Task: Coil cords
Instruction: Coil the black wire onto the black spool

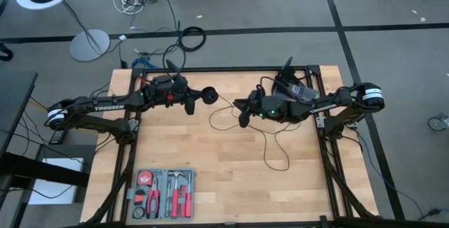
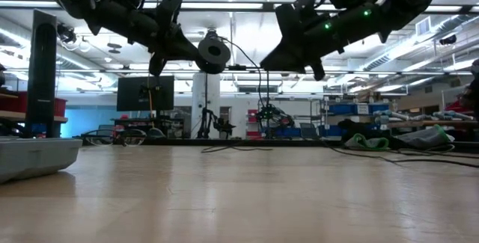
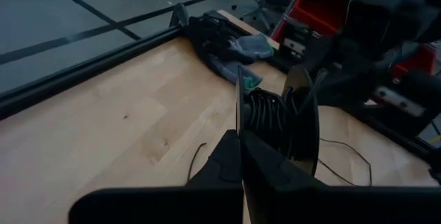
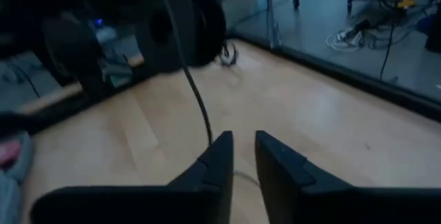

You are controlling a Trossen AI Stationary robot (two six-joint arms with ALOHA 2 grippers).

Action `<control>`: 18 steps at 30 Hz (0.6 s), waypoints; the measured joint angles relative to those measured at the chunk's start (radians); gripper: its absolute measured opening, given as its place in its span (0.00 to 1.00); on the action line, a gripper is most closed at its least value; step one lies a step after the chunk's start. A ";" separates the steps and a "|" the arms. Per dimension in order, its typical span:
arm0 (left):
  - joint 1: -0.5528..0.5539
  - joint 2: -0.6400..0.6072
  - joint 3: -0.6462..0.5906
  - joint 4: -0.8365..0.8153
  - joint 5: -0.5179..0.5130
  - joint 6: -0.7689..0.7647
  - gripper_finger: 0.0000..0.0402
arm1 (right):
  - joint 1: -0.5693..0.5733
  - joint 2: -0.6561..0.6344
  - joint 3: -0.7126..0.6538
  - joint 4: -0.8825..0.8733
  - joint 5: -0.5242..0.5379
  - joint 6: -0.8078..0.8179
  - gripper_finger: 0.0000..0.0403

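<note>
Pale wooden table (image 1: 210, 186) under both arms, with grey floor around it and a bright workshop behind.

Thin black cord (image 1: 275, 144): wound partly round the puck (image 1: 209, 95), then strung through the air toward the right fingers, with loose loops lying on the wood below and behind them. Puck (image 2: 213, 51) up off the table, level with both sets of fingers and between them. From the left wrist, puck (image 3: 275, 120) seen edge-on just past the fingertips, with turns of cord between its two flanges.

Left gripper (image 1: 196, 100): fingers (image 3: 224, 158) pressed together on the near flange of the puck, with no gap to be seen.

Right gripper (image 1: 242, 112): facing the puck from a short way off. Fingers (image 4: 275, 158) standing narrowly apart, with a slim strip of wood showing between them. Cord (image 4: 196, 100) dropping from the puck to the tip of one finger; pinched or only touching, cannot tell.

Farther out: dark heap of cloth (image 3: 220, 45) at the table edge, beyond the left fingertips. Tool tray (image 1: 163, 193) with red-handled pliers, well apart from both sets of fingers. Off the table, thick black cable ring (image 1: 193, 37) and round lamp base (image 1: 89, 44) on the floor.
</note>
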 joint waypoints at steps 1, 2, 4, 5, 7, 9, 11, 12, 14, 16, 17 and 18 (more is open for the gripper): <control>0.000 0.000 0.000 0.000 0.000 0.001 0.00 | -0.002 0.000 0.000 0.024 0.000 0.000 0.19; 0.000 0.000 0.000 0.001 -0.001 0.004 0.00 | -0.004 0.000 0.000 0.049 0.000 0.000 0.21; 0.000 0.000 0.000 0.000 -0.004 0.013 0.00 | -0.007 -0.001 0.000 0.082 -0.001 0.000 0.26; 0.000 0.000 0.000 0.001 -0.006 0.014 0.00 | -0.008 -0.001 0.000 0.082 -0.004 0.001 0.28; 0.000 0.000 0.000 0.001 -0.014 0.015 0.00 | -0.013 -0.001 0.000 0.078 -0.022 0.002 0.31; 0.000 0.000 0.000 0.008 -0.025 0.018 0.00 | -0.013 0.014 0.000 0.102 -0.038 0.014 0.34; 0.000 0.000 0.000 0.026 -0.026 0.018 0.00 | -0.013 0.040 0.000 0.123 -0.069 0.021 0.37; 0.000 0.000 0.000 0.038 -0.026 0.018 0.00 | -0.013 0.058 0.000 0.146 -0.087 0.021 0.38; 0.000 0.000 0.000 0.044 -0.026 0.018 0.00 | -0.013 0.090 0.001 0.165 -0.110 0.021 0.40; 0.000 0.000 0.000 0.043 -0.026 0.018 0.00 | -0.013 0.117 0.000 0.173 -0.127 0.020 0.41; 0.000 0.000 0.000 0.043 -0.026 0.018 0.00 | -0.013 0.125 0.000 0.170 -0.127 0.021 0.41; 0.000 0.000 0.000 0.040 -0.026 0.018 0.00 | -0.013 0.131 0.000 0.177 -0.128 0.021 0.41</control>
